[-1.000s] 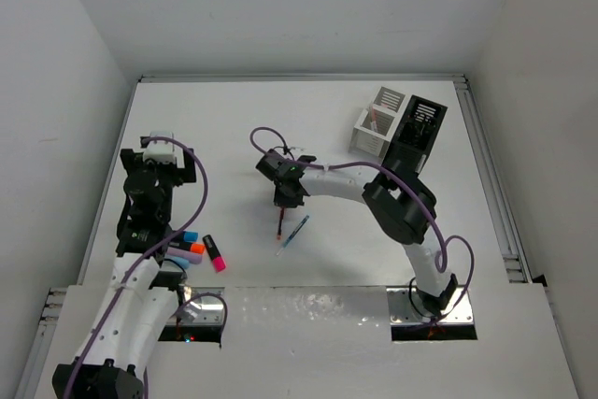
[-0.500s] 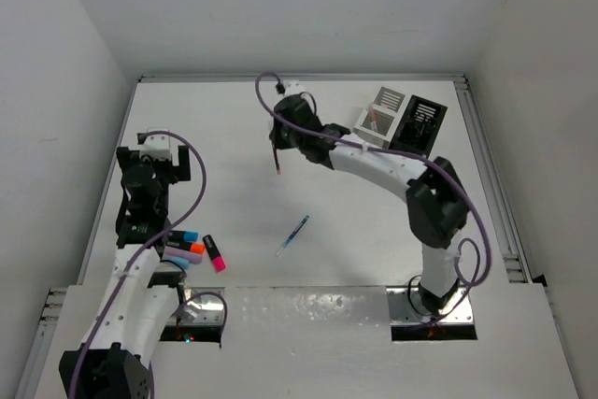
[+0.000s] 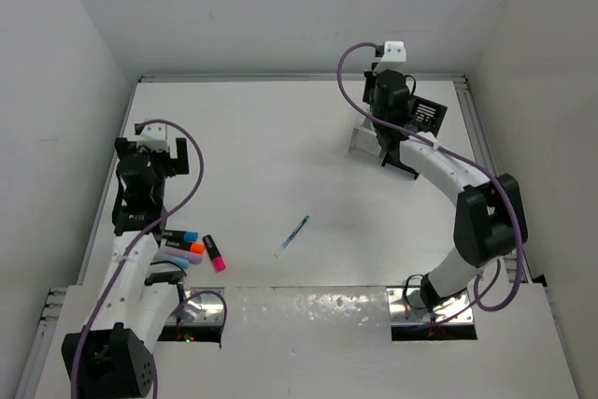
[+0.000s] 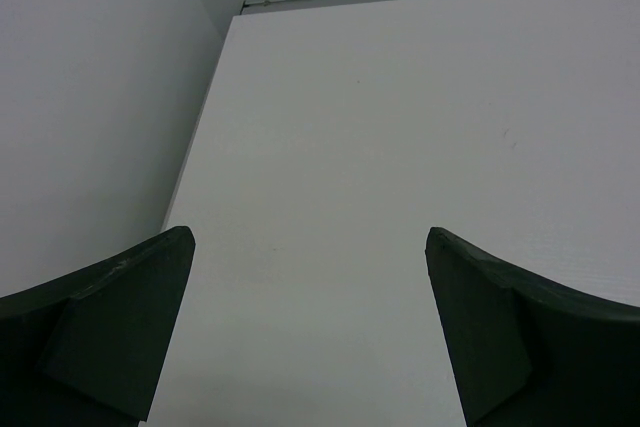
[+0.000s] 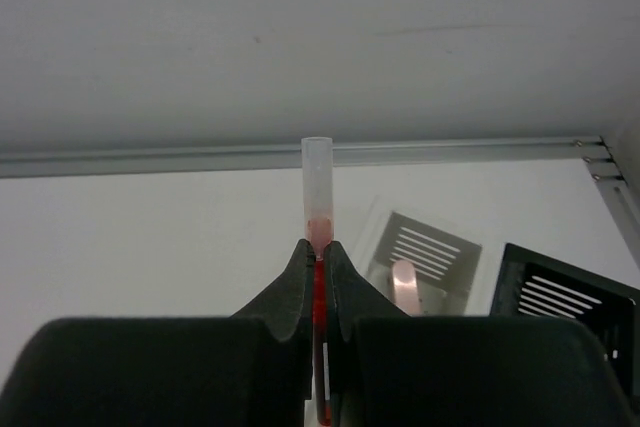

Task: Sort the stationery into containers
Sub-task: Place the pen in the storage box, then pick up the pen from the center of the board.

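My right gripper is shut on a thin red pen, whose clear end sticks out past the fingertips. In the top view this gripper hangs over the white container, with the black container just to its right. The right wrist view shows the white container with a pink pen standing in it, and the black container beside it. A blue pen lies mid-table. Several highlighters lie near the left arm. My left gripper is open and empty above bare table.
The back wall and a metal rail run close behind the containers. A side rail borders the table's right edge. The left wall stands close beside my left gripper.
My right gripper has lifted the red pen from mid-table and carried it right and back to above the white container. The left arm has barely moved.
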Motion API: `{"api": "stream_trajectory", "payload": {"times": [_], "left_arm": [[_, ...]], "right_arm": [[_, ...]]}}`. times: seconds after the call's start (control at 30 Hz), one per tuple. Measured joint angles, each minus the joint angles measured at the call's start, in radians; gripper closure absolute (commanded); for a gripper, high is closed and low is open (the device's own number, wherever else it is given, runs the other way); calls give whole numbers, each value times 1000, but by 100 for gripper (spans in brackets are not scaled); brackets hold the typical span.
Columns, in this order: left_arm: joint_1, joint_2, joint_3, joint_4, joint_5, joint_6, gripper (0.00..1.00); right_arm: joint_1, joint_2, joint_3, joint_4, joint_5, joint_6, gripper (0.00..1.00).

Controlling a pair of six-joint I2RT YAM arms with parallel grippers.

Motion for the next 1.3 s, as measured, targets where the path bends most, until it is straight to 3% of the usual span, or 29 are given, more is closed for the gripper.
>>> {"api": "stream_trajectory", "payload": {"times": [0.27,0.7,0.73,0.8,0.83,0.87,1.07,1.2,1.3], "left_arm": [[21,31,27,0,45,-3,1],[40,47,30,0,79,-3,1],[40,47,30,0,80,-3,1],[40,47,30,0,82,-3,1],[40,47,30,0,83,-3,1],[40,47,30,1,83,-3,1],[37,44,30,1,85,-3,0],[30,37,30,9,85,-5,0],[18,23,29,24,84,-10,0]], "right_arm": [[-66,121,-59,109,23,-79,100],[-89,183,-216,281,23,-97,100],[-84,182,-229,286,23,-97,87],[-74,179,-258,293,24,-91,72],[-70,175,-269,292,24,-88,55],[-66,167,-279,291,33,-93,49],[-37,39,-290,248,32,-97,31],[63,-67,-217,77,114,-23,33],[186,-124,-132,-151,179,161,35]]}}
